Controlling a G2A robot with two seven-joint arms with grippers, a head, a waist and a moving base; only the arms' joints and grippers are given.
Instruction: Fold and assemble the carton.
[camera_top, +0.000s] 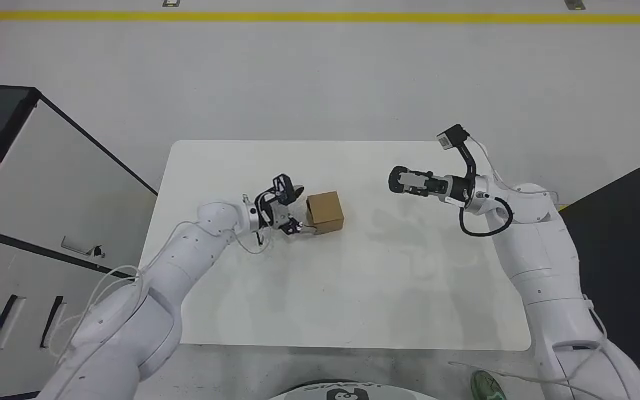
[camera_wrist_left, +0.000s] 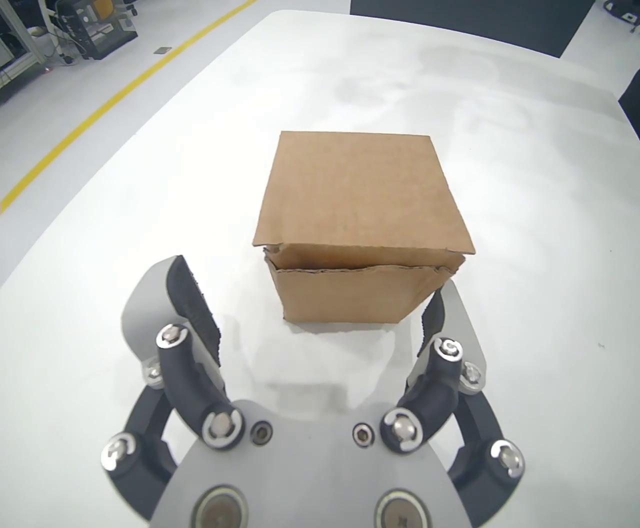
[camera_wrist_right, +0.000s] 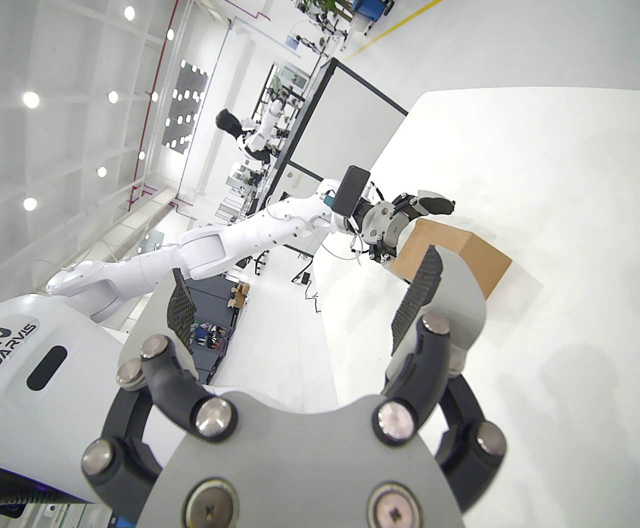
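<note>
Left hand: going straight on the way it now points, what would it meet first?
The carton: the open left hand points at its near side wall, one fingertip seemingly close to a corner, though depth is unclear.

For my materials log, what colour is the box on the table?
The box is plain brown, clearest in the left wrist view.

Left claw (camera_wrist_left: 312, 295) spread wide — right claw (camera_wrist_right: 304, 272) likewise.
</note>
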